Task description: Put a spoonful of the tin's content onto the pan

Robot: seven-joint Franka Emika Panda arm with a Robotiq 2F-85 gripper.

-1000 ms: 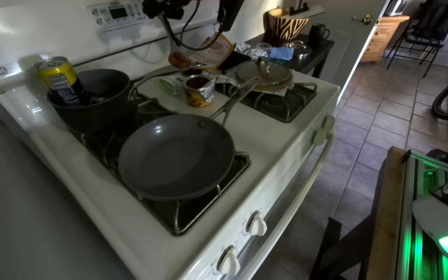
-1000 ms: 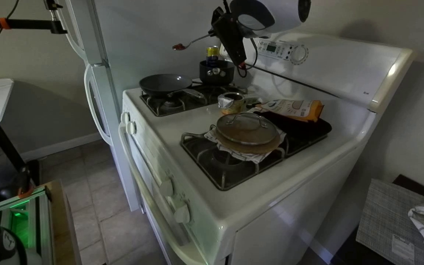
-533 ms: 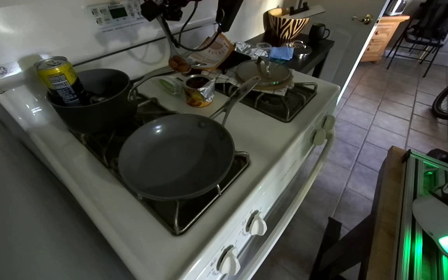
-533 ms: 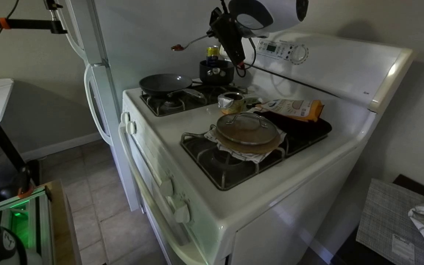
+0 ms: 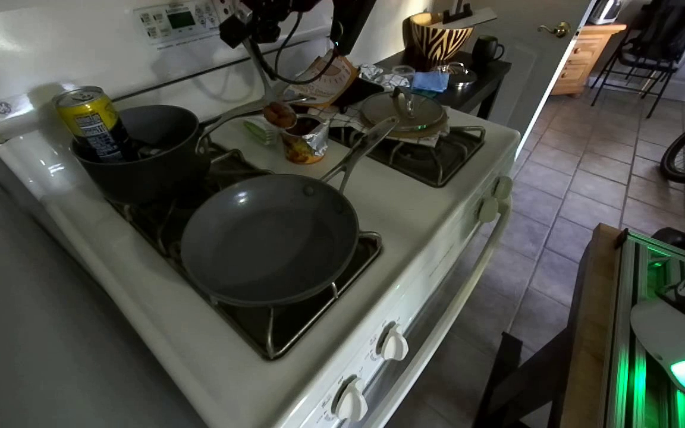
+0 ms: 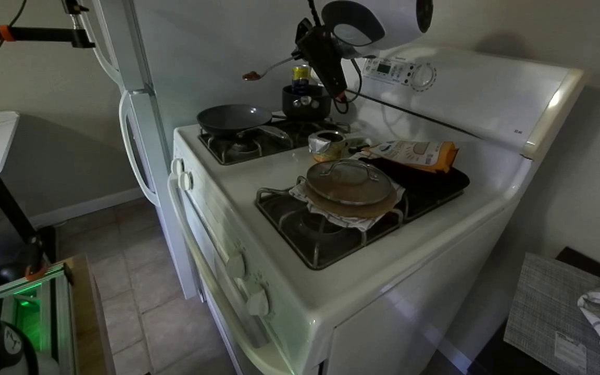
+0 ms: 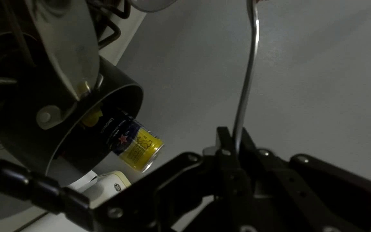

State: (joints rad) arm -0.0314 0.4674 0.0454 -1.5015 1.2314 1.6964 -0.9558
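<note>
“Jaws first: what are they doing, and where might trouble begin?”

“They are clamped on the handle of the spoon, thin metal pinched well away from its bowl. That grip looks like the weak spot: with the load so far out, the handle could roll and spill everything.”

“And the load?”

“Reddish-brown lumps sit in the bowl, well above the stove top. They look moist and loosely heaped, so a jerky start or a slight tilt could send one over the edge.”

“Is the bowl over the pan yet?”

“That cannot be told. In an exterior view its outline overlaps the rim of the tin, which stands near the pan's handle. Tipping too soon would probably drop food back there or onto the stove top.”

“Anything else within reach?”

“The black cable beside the jaws could catch on the rim of the pot, or the jaws could knock the yellow can standing in it, if the swing passes low on that side.”

“And once the pan is below?”

“Its wide floor should forgive some error, but a long drop may scatter lumps past the rim, and sticky ones may cling to the spoon.”
</note>
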